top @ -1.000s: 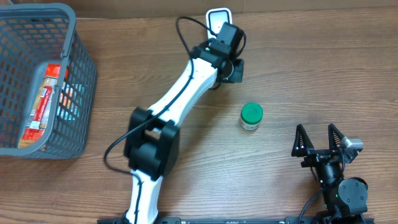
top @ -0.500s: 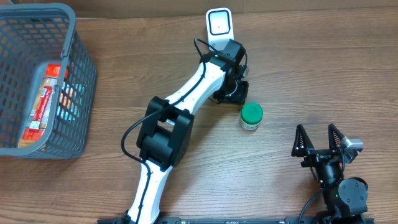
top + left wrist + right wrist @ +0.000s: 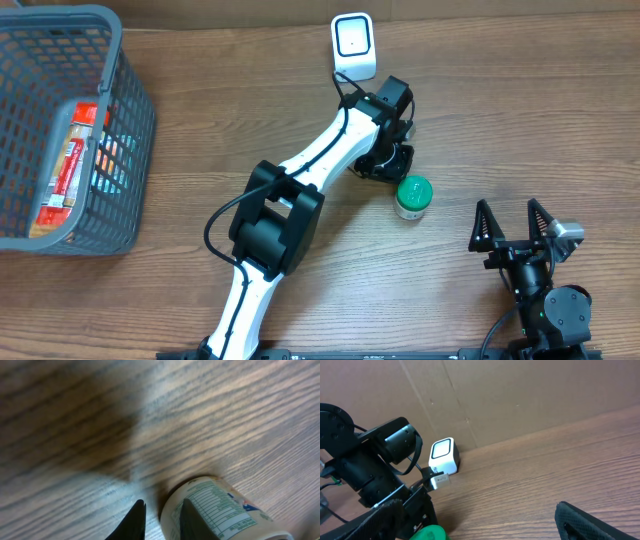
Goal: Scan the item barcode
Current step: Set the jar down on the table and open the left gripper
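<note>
The item is a small white container with a green lid (image 3: 412, 197), standing upright on the wooden table right of centre. In the left wrist view its printed label (image 3: 225, 510) fills the lower right. My left gripper (image 3: 398, 165) is low at the container's far-left side, its jaws only slightly apart. One finger (image 3: 192, 522) lies in front of the container wall and bare table shows between the fingertips (image 3: 162, 517), so nothing is gripped. The white barcode scanner (image 3: 354, 45) stands at the table's back edge. My right gripper (image 3: 515, 222) rests wide open at the front right, apart from the container.
A grey mesh basket (image 3: 130, 150) holding packaged goods sits at the far left. In the right wrist view the scanner (image 3: 443, 456) stands against a cardboard wall, with the left arm (image 3: 375, 475) and the green lid (image 3: 430, 534) at the lower left.
My left gripper has swung from beside the scanner toward the front right, down to the container, and its jaws have parted slightly. The container shifted a little right and forward. The right arm stayed still.
</note>
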